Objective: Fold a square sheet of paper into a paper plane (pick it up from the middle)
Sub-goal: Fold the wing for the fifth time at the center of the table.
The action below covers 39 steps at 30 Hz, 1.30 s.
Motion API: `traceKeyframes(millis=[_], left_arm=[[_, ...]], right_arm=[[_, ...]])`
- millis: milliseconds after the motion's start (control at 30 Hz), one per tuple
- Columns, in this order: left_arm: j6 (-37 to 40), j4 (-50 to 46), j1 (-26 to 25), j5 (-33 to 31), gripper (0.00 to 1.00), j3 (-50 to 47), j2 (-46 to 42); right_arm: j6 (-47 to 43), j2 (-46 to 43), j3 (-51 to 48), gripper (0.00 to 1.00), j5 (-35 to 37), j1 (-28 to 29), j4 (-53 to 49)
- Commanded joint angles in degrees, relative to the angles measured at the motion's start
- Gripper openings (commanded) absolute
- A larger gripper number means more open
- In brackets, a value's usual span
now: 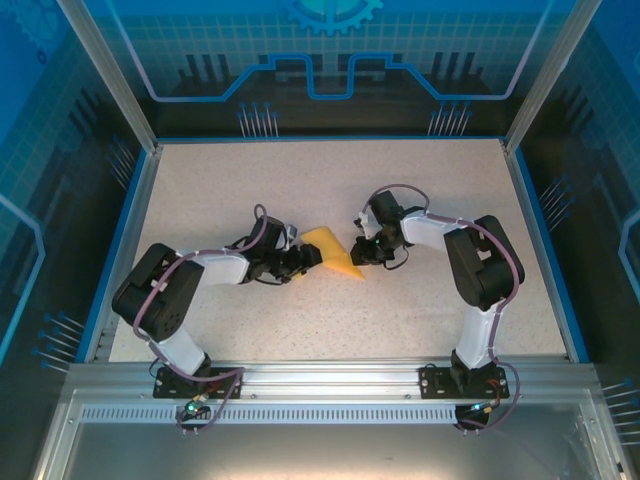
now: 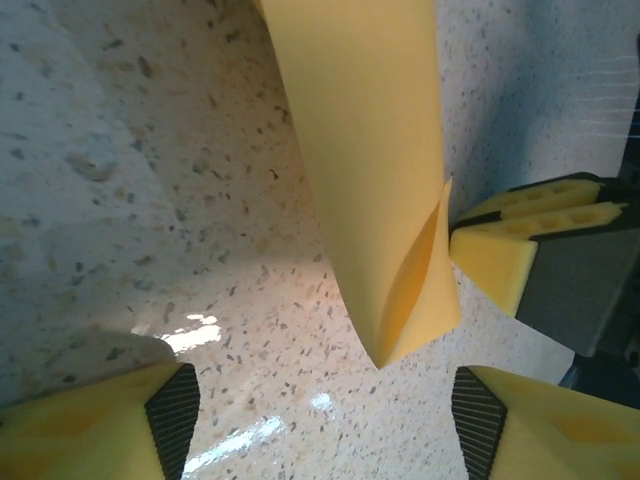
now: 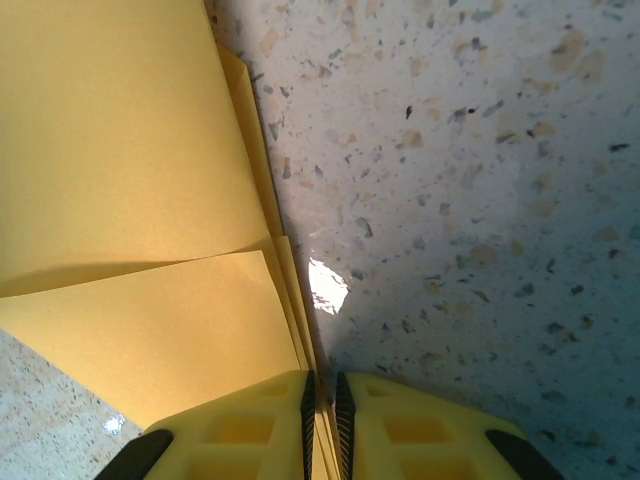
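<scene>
The right fingers (image 3: 240, 435) are clenched on the layered edge of the paper (image 3: 120, 150), a folded orange-yellow wedge at the middle of the worktop (image 1: 420, 190). The left fingers (image 2: 100, 425) stand released, straddling its tip without touching. It looks light, thin and floppy and likely creases easily, so pinching the stacked folded edges seems safest.

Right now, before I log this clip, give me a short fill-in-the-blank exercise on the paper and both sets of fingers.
1. The right fingers are shut on the folded ____.
2. The left fingers stand ____, with the pointed tip of the paper between them.
3. On the table, the paper lies ____ the two arms.
Missing words: paper; open; between.
</scene>
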Motion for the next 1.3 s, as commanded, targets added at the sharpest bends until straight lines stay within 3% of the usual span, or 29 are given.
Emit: traceKeyframes(millis=[0,233,467,567,667,833,1000,1167,1267], left_arm=[[-2.38,5.10,-1.10,2.31,0.67,1.99,2.62],[-5.00,9.77,-1.94,2.53,0.50,3.34,5.81],[-5.90,10.44,-2.03,0.95,0.27,4.02,6.51],[-6.75,9.73,-2.05,0.05,0.17,4.26,6.61],[-7.23,7.09,-2.03,-1.12,0.11,4.94,6.41],[-8.27,4.07,-2.14,-1.61,0.07,5.87,5.92],[-8.21,-0.24,-2.18,-1.95,0.07,7.26,5.03],[-7.74,-3.98,-2.17,-1.96,0.06,8.34,4.48],[-7.53,-5.39,-2.22,-1.88,0.06,8.52,3.97]], right_arm=[[0.72,1.64,0.62,0.17,0.61,-1.21,-0.56],[1.02,1.88,0.35,0.17,0.28,-1.23,0.05],[1.29,-0.22,-0.79,0.19,0.29,-1.19,1.84],[2.33,-4.33,-3.23,0.24,1.81,-1.20,4.78],[1.99,-10.07,-6.03,0.37,5.88,-1.04,7.98],[-2.57,-18.17,-10.94,0.54,12.44,0.75,13.41],[-11.80,-22.28,-15.97,0.65,19.74,7.90,19.98],[-18.00,-21.43,-20.67,0.73,18.65,11.46,29.26],[-22.42,-22.12,-28.17,0.76,16.30,13.13,44.80]])
